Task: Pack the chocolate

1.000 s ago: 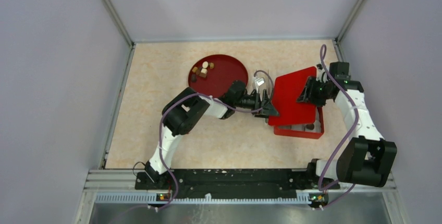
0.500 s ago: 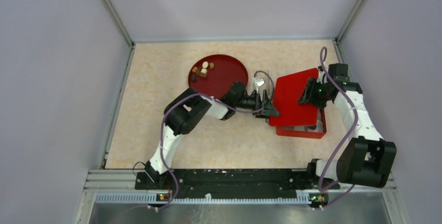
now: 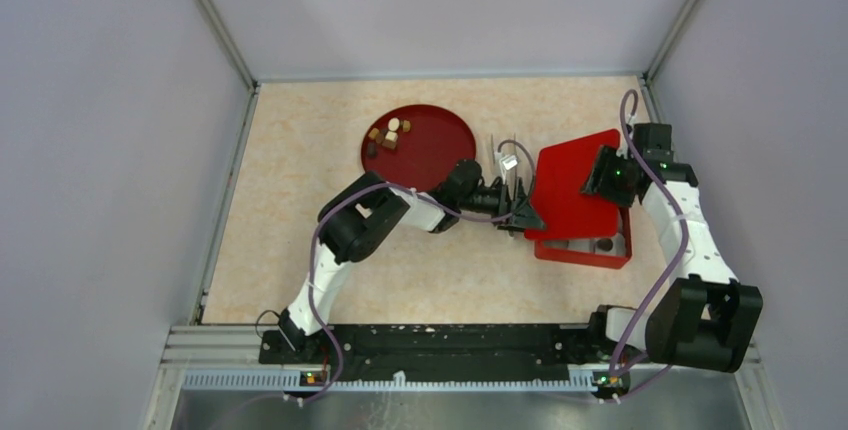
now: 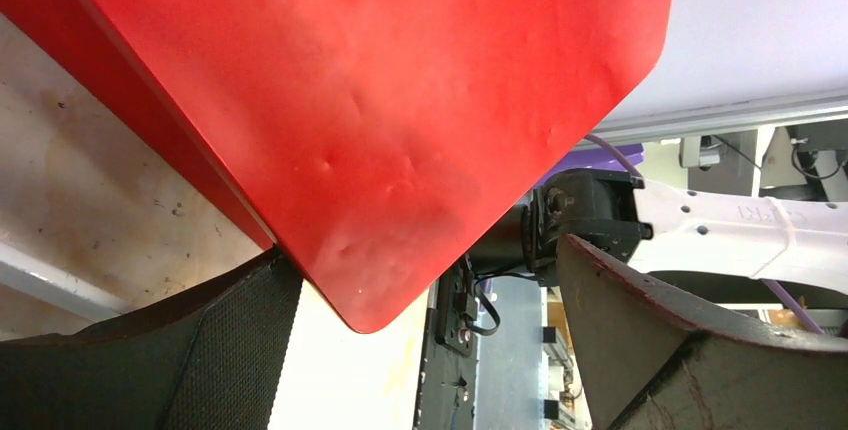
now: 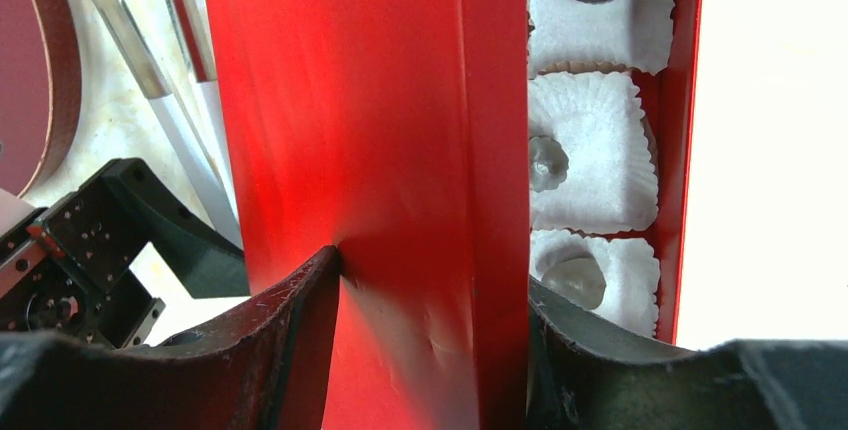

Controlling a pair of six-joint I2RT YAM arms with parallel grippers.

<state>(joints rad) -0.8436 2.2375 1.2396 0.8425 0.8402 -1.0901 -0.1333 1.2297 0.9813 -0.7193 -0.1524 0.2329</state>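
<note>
Loose chocolate (image 3: 388, 134) chunks, brown, tan and white, lie on a round red plate (image 3: 430, 150). More chocolate (image 5: 548, 162) sits in white paper cups (image 5: 600, 165) inside a red box (image 3: 585, 253). A red lid (image 3: 572, 190) lies tilted over the box, leaving its near row uncovered. My right gripper (image 3: 603, 175) (image 5: 432, 270) straddles the lid's (image 5: 350, 130) right edge, with both fingers against it. My left gripper (image 3: 527, 213) (image 4: 420, 260) stands open around the lid's (image 4: 380, 100) left corner without clamping it.
Metal tongs (image 3: 508, 162) lie between the plate and the box, and show in the right wrist view as tongs (image 5: 150, 60). Grey walls close in the beige table (image 3: 300, 200) on the left, back and right. The box stands near the right wall.
The lid and box have slid a little to the right with my right gripper, whose jaws have widened. My left gripper followed rightward, staying at the lid's corner.
</note>
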